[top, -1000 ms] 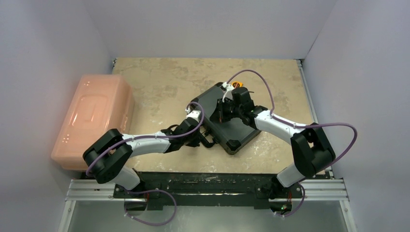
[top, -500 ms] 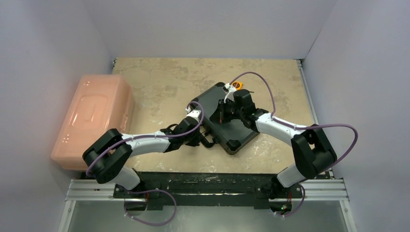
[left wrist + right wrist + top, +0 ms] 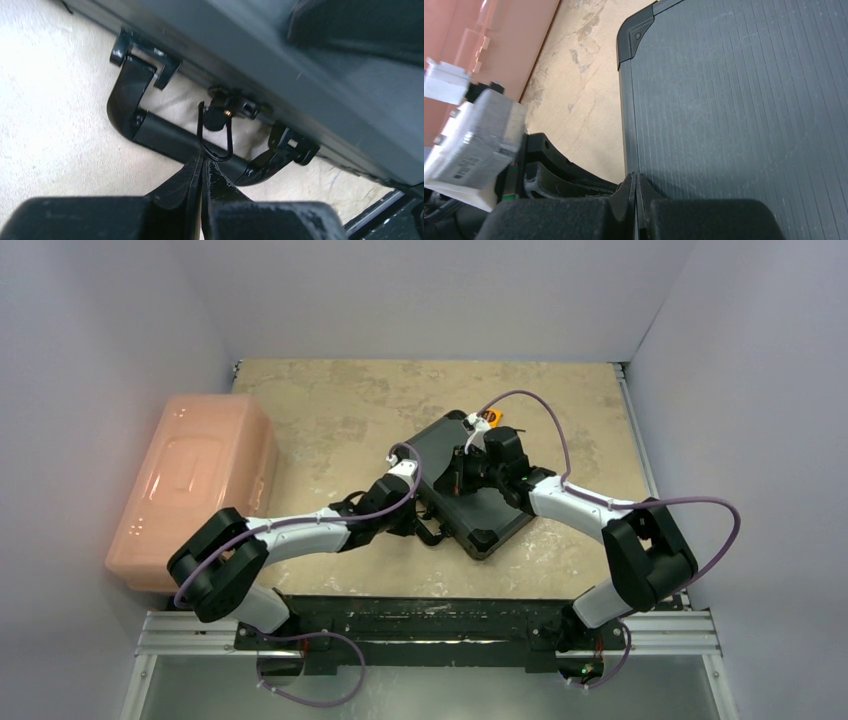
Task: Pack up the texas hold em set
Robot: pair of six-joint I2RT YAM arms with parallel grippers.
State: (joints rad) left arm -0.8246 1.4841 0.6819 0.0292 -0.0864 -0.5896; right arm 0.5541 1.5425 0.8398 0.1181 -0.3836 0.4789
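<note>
The texas hold em set's black case (image 3: 480, 502) lies closed on the table, turned at an angle. My left gripper (image 3: 415, 525) is shut at the case's front side. In the left wrist view its tips (image 3: 206, 162) touch the bottom of the thin wire latch loop (image 3: 215, 137), just above the black carry handle (image 3: 160, 132). My right gripper (image 3: 458, 475) is shut, and its tips (image 3: 636, 177) rest on the ribbed lid (image 3: 744, 100) near the left edge. The case's contents are hidden.
A large pink plastic bin (image 3: 195, 485) stands at the table's left edge and also shows as the pink bin (image 3: 489, 40) in the right wrist view. A small orange item (image 3: 491, 418) peeks out behind the case. The left arm's wrist block (image 3: 474, 135) sits close beside the right gripper.
The right gripper has stayed shut on the lid. The left wrist has shifted slightly away from the bases along the case's front side. The case has not moved.
</note>
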